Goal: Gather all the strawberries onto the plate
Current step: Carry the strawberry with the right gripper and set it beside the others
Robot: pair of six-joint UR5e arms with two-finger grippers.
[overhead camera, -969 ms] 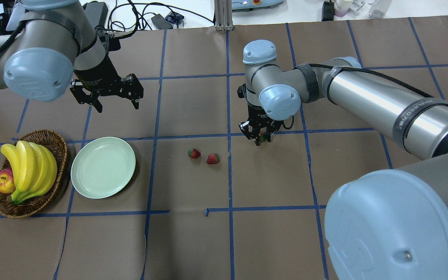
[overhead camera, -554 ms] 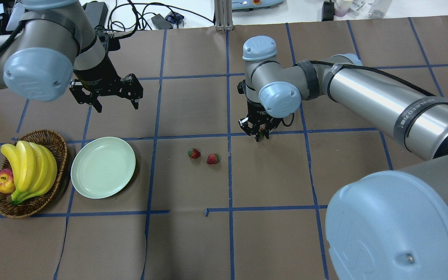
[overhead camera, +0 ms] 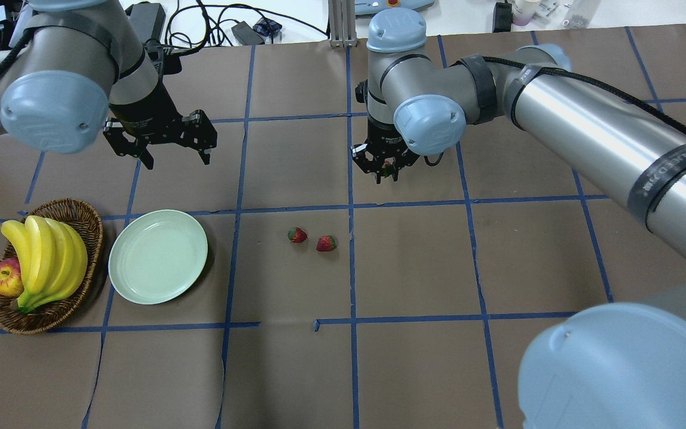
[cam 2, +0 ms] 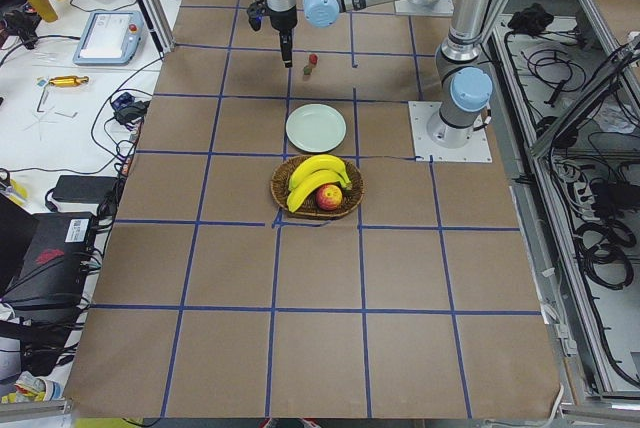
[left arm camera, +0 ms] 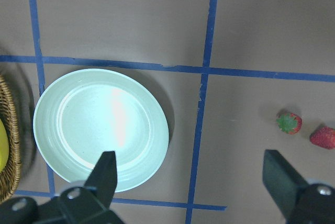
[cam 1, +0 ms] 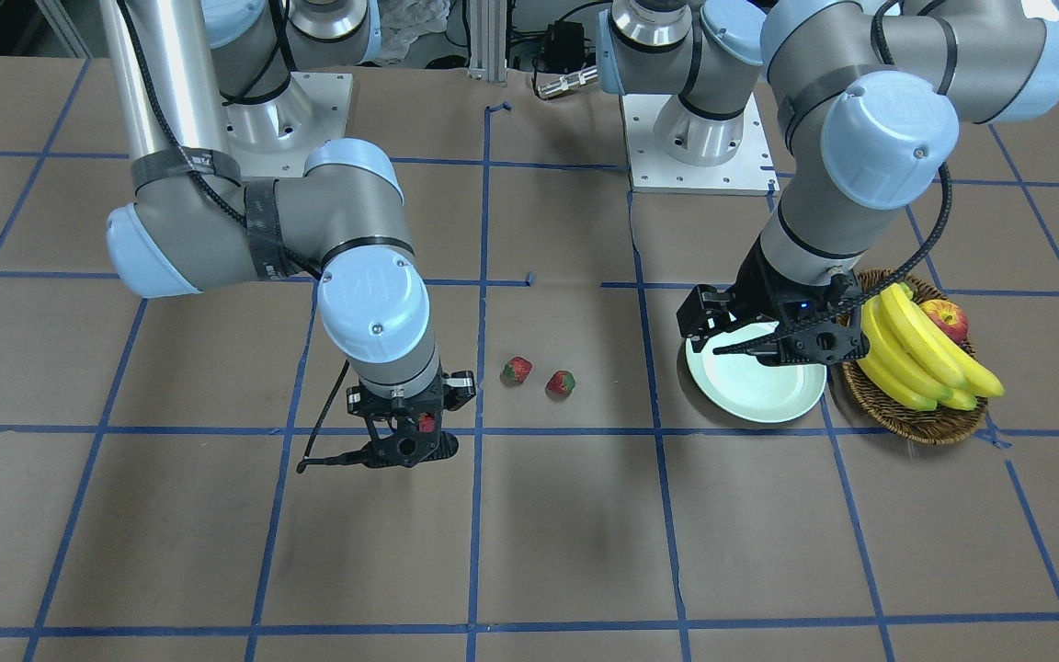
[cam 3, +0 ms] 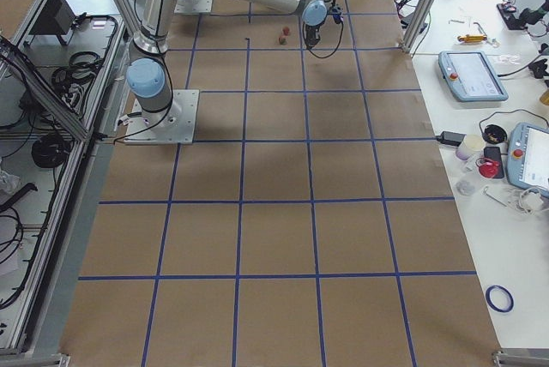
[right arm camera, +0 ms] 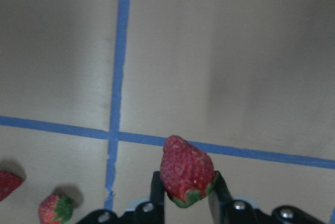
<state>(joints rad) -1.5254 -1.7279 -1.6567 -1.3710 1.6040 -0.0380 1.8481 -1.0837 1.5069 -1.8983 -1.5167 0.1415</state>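
Strawberry (right arm camera: pixel 186 174) in right hand (overhead camera: pixel 385 172), higher now

The right gripper (overhead camera: pixel 386 174) pointed straight down, jaws clamped on a strawberry (right arm camera: pixel 186 174). The left gripper (overhead camera: pixel 178 159) hovered, jaws spread wide.

We see the round, glossy, pale mint-green plate (overhead camera: pixel 158 256) lying flat on the table (overhead camera: pixel 414 268). Well apart from it, the left strawberry (overhead camera: pixel 297 235) and the right strawberry (overhead camera: pixel 326 243) lie near each other without touching, both small and red with green caps. The third strawberry (right arm camera: pixel 186 174) hangs above the table, pinched in the right gripper (right arm camera: pixel 187 195), with its cap toward the fingers.
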